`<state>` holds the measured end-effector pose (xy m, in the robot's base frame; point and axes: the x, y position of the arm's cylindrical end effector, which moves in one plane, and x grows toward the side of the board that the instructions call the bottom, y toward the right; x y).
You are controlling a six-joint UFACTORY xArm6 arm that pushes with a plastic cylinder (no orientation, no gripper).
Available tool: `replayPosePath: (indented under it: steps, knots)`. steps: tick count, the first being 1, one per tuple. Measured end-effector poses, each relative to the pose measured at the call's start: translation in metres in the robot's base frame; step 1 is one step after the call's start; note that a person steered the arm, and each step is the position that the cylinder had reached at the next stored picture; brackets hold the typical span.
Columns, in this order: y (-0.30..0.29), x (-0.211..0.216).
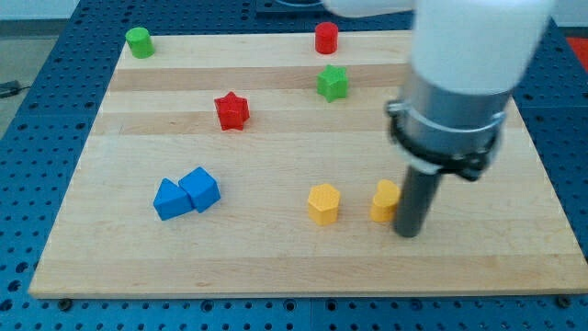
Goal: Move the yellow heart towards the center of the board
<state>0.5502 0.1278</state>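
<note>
Wooden board (276, 267), pale and banded, lay on a blue perforated table (37, 110) and carried eight blocks. I was working a plain rod, so the rig had no pincer to read as open or closed. The arm's white and grey housing (459, 83) filled the view's upper right, and the dark rod dropped from it to my tip (409, 233), which stood on the board in the lower right area.

The yellow heart (385, 201) sat touching the rod on its left side, partly hidden behind it, so its shape could only be partly made out. It lay right of and below the board's middle. A yellow hexagonal block (323, 203) stood near it, further to the view's left, with a clear gap between the two.

Two blue blocks occupied the lower left: a blue block with a pointed top (171, 199) and a blue cube (200, 188), touching each other. A red star (231, 110) lay left of centre in the upper half. A green star (333, 83) lay right of it, near the top, with a red cylinder (326, 38) above it at the top edge. A green cylinder (140, 41) stood at the top left corner.
</note>
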Motion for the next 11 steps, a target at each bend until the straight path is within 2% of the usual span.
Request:
replayPosePath:
  steps: [1, 2, 3, 5, 8, 11]
  knots:
    - [0.009, -0.015]
    - [-0.008, 0.015]
    - [-0.024, 0.026]
    - [-0.041, -0.038]
    - [-0.067, -0.081]
    - [-0.047, -0.142]
